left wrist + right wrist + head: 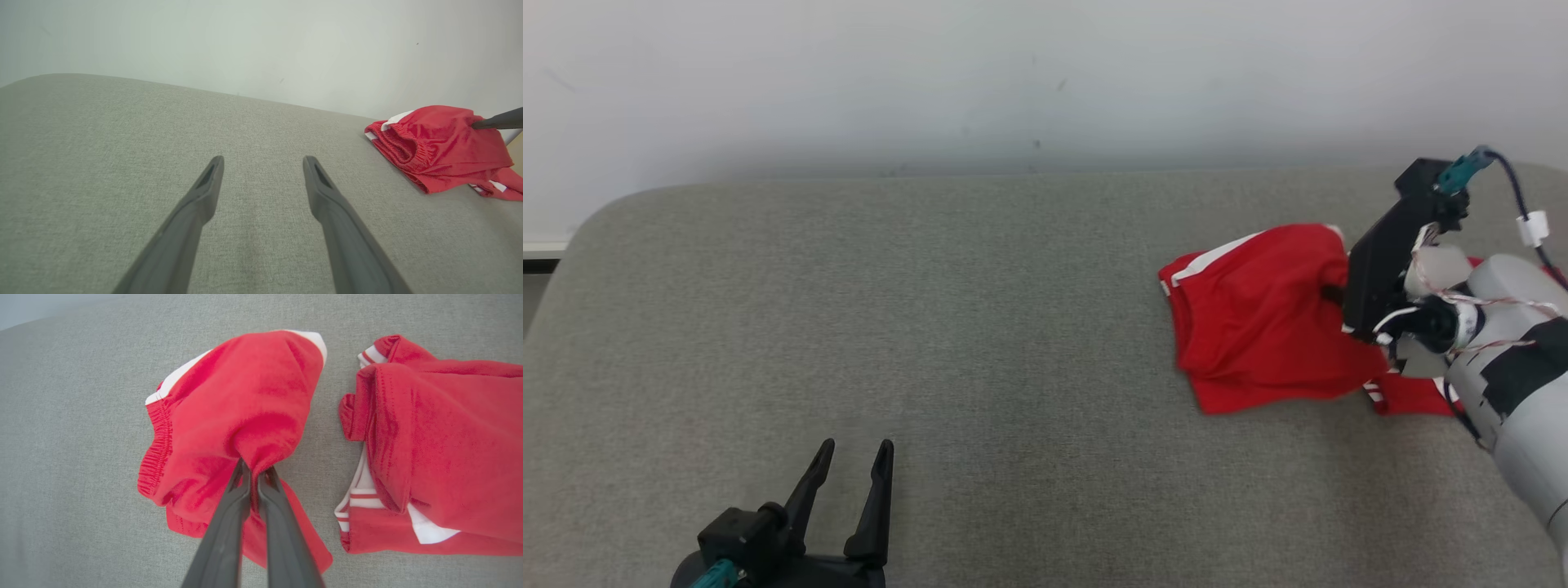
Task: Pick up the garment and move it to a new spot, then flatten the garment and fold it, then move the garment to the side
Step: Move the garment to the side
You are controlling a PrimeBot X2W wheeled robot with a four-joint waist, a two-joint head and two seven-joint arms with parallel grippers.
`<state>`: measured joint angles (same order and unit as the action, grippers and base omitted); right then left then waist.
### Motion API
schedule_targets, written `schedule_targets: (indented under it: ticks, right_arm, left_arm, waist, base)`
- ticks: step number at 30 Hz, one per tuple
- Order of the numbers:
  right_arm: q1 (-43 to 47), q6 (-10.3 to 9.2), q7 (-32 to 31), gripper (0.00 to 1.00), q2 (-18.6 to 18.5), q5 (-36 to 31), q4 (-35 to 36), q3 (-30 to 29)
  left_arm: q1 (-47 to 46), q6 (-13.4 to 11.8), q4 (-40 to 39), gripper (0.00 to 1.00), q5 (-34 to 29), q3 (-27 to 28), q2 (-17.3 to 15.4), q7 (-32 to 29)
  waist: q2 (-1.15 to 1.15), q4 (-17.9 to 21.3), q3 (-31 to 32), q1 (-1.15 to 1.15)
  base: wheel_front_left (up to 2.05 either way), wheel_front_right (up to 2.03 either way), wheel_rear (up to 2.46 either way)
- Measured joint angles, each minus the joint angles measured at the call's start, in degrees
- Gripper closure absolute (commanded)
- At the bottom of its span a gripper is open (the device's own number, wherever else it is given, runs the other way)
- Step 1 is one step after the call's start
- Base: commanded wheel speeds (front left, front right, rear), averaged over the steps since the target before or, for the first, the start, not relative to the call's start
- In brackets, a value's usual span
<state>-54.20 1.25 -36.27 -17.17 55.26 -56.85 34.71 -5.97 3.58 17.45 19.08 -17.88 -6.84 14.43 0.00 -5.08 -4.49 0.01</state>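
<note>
Pinching soft, rumpled red garment — right tool

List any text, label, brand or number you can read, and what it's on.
None readable. The red garment carries white trim and stripes but no print. The right gripper, shut on its fabric, the open left gripper, the grey surface and the wall bear no lettering. The white clip on the right arm's cable is too small to tell.

Head view: high, faces forward and down over grey cushion toward wall. Left wrist view: low, skims along cushion, red garment at right edge. Right wrist view: close above garment, facing down. All share garment.
</note>
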Motion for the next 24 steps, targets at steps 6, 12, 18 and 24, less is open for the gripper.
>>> schedule_targets:
  ticks: [6, 12, 18, 24]
  right_arm:
    - [-3.9, 0.0, 1.0, 1.0, -1.6, -1.7, -0.5, 0.0]
    - [-5.9, -0.24, 1.9, 1.0, -2.4, -2.2, -1.3, 0.0]
    - [-7.7, -0.22, 3.1, 1.0, -3.9, -2.5, -1.9, -0.5]
    - [-9.5, 0.03, 4.1, 1.0, -5.6, -3.6, -2.7, -0.5]
  left_arm:
    - [-0.3, 0.1, -0.2, 0.0, -0.4, -0.1, -0.5, 0.0]
    - [-0.6, 0.5, -0.7, 0.0, -0.4, -0.4, -0.6, 0.0]
    - [-2.0, 1.0, -1.2, 0.0, -0.5, -0.7, -0.9, 0.0]
    - [-2.8, 1.1, -1.2, 0.0, -0.9, -0.9, -1.4, 0.0]
  waist:
    - [0.0, 2.2, -1.7, -0.01]
    - [0.0, 3.8, -3.7, 0.0]
    - [0.0, 5.1, -5.5, 0.0]
    - [0.0, 6.4, -7.3, 0.0]
  base:
    - [0.0, 0.0, 0.0]
    - [0.0, 0.0, 0.0]
    - [0.0, 0.0, 0.0]
    - [0.0, 0.0, 0.0]
